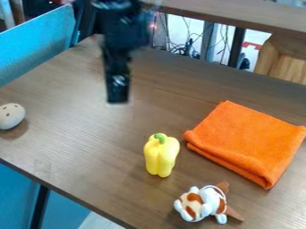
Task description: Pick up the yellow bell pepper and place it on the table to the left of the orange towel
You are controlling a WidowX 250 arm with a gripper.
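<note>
The black gripper (117, 91) hangs over the upper left part of the table, blurred, above bare wood. Nearest to it is a yellow toy bell pepper (161, 156) with a green stem, standing upright lower and to the right, apart from the gripper. A folded orange cloth (248, 141) lies to the right of the pepper. Below them, near the table's front edge, a white and brown plush toy (204, 204) lies on its side. At the far left rests a pale round object with small dark holes (10, 116).
The brown wooden table (78, 147) has its front edge running from the left down to the bottom middle. A blue panel (39, 44) stands beyond its upper left edge. Behind are cables (186, 47) and a second wooden surface (239, 15).
</note>
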